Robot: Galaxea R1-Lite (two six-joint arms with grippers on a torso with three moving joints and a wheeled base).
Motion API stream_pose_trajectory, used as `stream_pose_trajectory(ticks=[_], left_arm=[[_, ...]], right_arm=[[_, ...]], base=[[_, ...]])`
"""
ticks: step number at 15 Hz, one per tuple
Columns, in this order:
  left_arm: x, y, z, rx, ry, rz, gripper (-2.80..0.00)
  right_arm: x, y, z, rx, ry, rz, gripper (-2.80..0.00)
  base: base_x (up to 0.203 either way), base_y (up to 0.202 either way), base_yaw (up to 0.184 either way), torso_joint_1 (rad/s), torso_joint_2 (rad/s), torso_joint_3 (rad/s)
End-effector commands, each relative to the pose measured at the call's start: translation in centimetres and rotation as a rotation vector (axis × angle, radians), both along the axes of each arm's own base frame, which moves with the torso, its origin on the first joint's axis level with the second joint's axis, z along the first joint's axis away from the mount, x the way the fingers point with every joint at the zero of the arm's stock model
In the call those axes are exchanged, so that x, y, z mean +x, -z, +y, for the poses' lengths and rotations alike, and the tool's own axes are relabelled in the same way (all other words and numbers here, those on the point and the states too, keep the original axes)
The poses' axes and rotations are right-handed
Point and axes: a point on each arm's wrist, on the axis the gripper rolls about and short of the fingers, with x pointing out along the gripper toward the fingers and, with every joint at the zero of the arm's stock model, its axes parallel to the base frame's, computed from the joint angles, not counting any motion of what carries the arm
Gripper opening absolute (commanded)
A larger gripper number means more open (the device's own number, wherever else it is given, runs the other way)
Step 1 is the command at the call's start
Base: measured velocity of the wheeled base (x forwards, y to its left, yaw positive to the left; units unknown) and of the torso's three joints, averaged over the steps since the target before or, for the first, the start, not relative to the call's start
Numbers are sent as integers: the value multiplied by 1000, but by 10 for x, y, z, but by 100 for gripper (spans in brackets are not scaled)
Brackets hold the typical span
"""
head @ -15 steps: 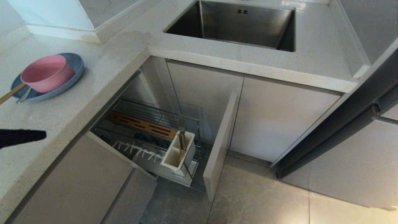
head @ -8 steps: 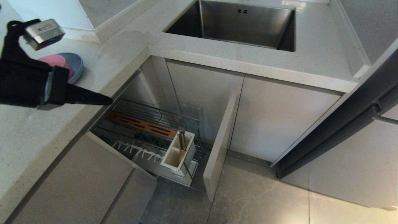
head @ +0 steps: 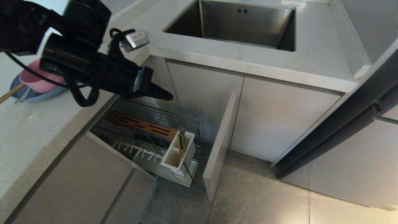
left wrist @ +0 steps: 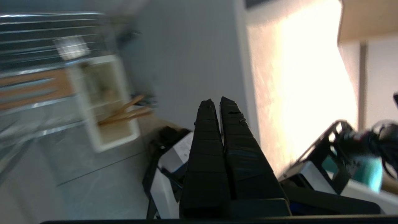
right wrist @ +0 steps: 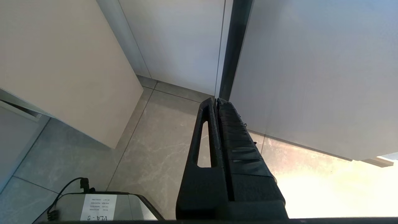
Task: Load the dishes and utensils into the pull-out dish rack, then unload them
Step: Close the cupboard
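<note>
Countertop [head: 46, 124] of pale speckled stone; left claw [head: 168, 97], closed and empty, hangs above the pulled-out dish rack [head: 146, 137].

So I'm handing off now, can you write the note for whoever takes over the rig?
Left end effector: shut, empty, in the air above the pulled-out rack.
Right end effector: shut, empty, parked low, pointing at the floor.
Bowl sits on the plate on the counter, chopsticks beside it.
Utensil box in the rack already holds a fork and chopsticks.
Left: bowl, plate and counter utensils are not in the rack; which phase this is, I cannot tell.
</note>
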Motion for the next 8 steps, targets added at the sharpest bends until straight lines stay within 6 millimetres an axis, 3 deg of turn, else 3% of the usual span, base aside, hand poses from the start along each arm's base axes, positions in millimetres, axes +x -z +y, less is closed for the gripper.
stream_pose_trajectory(ticks=[1,4,8], left_arm=[[17,23,-24,27,51,64,-280],[12,25,-41,3,131,67,-280],[5,21,-50,-74,247,82,-280]], right_arm=[[0,0,0,0,0,1,-280],[0,0,0,0,0,1,-280],[0,0,0,0,0,1,-280]], base=[[0,0,0,0,0,0],[0,0,0,0,0,0],[0,0,0,0,0,0]])
